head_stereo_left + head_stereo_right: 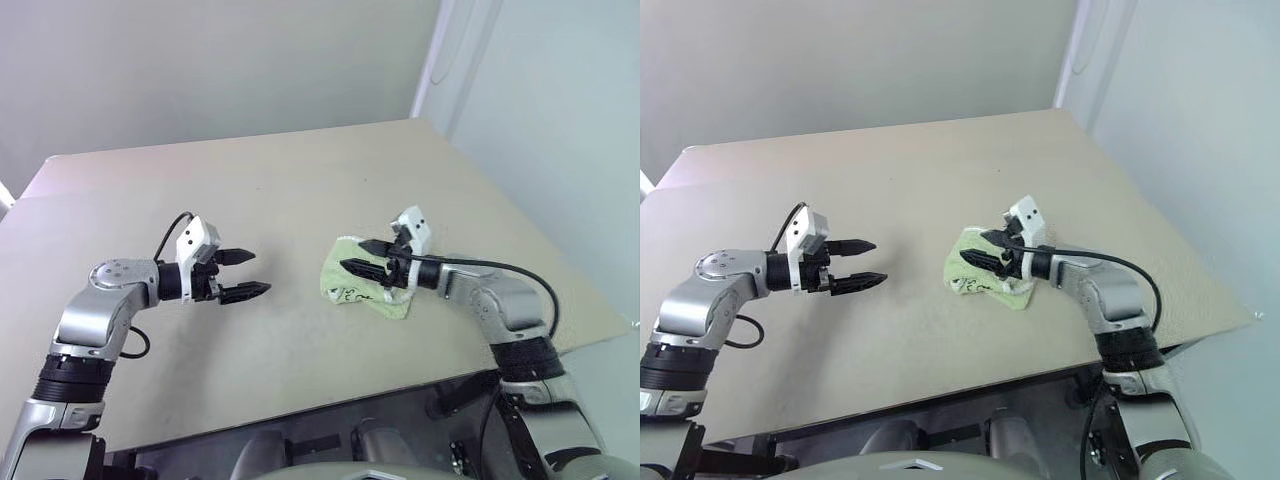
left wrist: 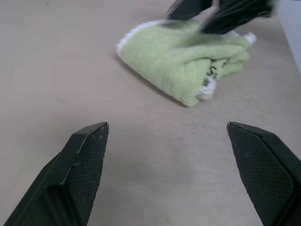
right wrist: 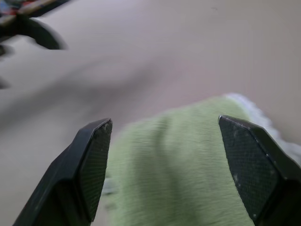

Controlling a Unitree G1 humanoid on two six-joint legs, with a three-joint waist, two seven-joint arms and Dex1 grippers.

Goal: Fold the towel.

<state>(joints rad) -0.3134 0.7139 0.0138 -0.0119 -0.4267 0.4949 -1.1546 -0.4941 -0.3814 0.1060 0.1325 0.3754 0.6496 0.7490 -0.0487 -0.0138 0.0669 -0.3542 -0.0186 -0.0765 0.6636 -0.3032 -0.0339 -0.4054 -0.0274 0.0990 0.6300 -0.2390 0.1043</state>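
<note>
Towel (image 1: 365, 285): folded, resting on table (image 1: 300, 180).
Right gripper (image 1: 365, 256): over it, fingers apart, empty.
Left gripper (image 1: 245, 274): fingers spread, empty, standing clear.

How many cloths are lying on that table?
1. A single green towel lies bunched on the table, under the right end effector. The left end effector hangs apart from it.

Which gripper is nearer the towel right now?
Right. The right gripper hovers over the towel, jaws open; the left gripper sits apart beside it, open.
</note>
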